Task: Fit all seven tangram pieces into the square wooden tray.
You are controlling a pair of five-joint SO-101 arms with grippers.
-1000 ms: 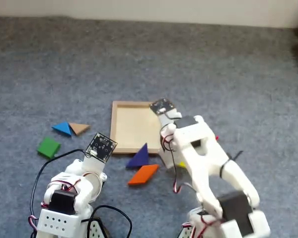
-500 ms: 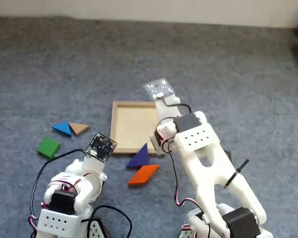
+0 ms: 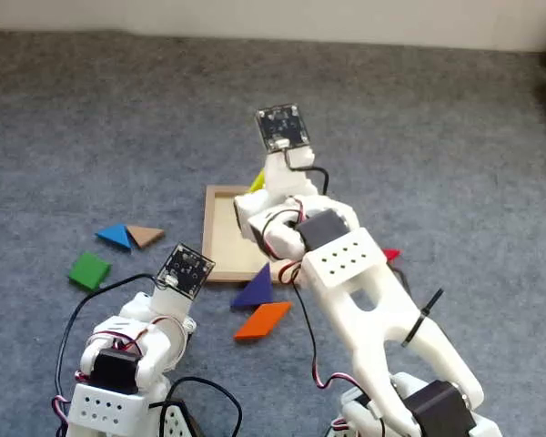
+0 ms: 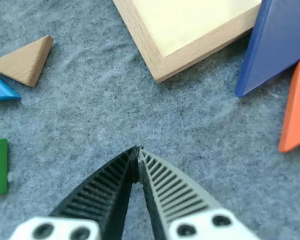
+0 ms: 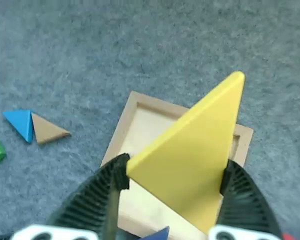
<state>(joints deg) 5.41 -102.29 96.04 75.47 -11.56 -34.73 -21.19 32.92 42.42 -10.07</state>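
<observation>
Left wrist view puts my left end effector (image 4: 138, 152) closest in, its two fingers pressed together with nothing between them, hanging over bare counter (image 4: 90, 100). Just past it lie the orange parallelogram (image 4: 296, 110) and the dark blue triangle (image 4: 275, 45), which rests against the near rim of the wooden tray (image 4: 155, 60). Off to my left, well apart from the tray, sit the green square (image 3: 89, 270), the light blue triangle (image 3: 115, 236) and the tan triangle (image 3: 146, 236), those two touching one another. A red piece (image 3: 391, 254) peeks out beside my right arm. Farther out, my right end effector (image 5: 174, 175) is clamped on the yellow triangle (image 5: 190, 150), one finger on each side of it, holding it above the tray and not yet down in it. What I can see of the tray floor is bare, so I judge that nothing is placed yet: one piece in hand, six waiting on the counter.
</observation>
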